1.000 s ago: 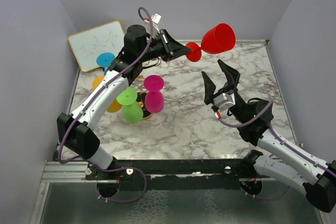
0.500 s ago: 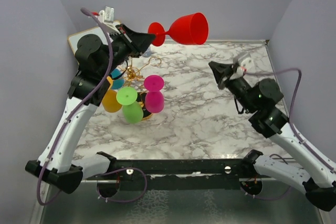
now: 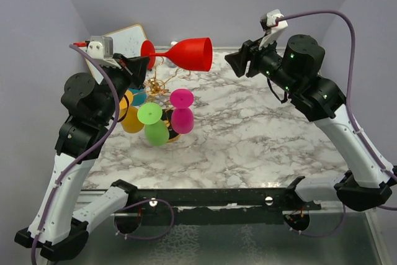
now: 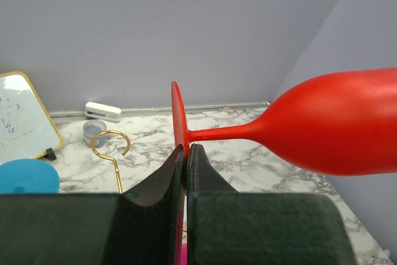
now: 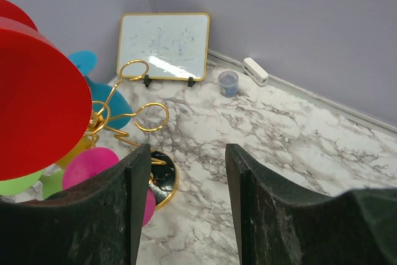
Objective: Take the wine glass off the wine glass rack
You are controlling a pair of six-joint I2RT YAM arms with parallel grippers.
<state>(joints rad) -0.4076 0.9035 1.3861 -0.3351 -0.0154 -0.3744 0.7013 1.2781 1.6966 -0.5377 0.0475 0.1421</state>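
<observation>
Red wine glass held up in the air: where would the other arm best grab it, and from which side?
Probably the bowl's open rim, from the side. The red wine glass lies sideways, the left gripper pinching only its foot rim, so the bowl's rim is bare and slim enough for the open right gripper; the stem is short and close to the left one.

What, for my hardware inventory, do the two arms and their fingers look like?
The left arm and right arm match: white link shells, black joint housings, a purple cable trailing along each. Small green lights dot the right arm's joints. A white module tops each wrist. The fingers are matte black, thick, tapering to blunt tips.
</observation>
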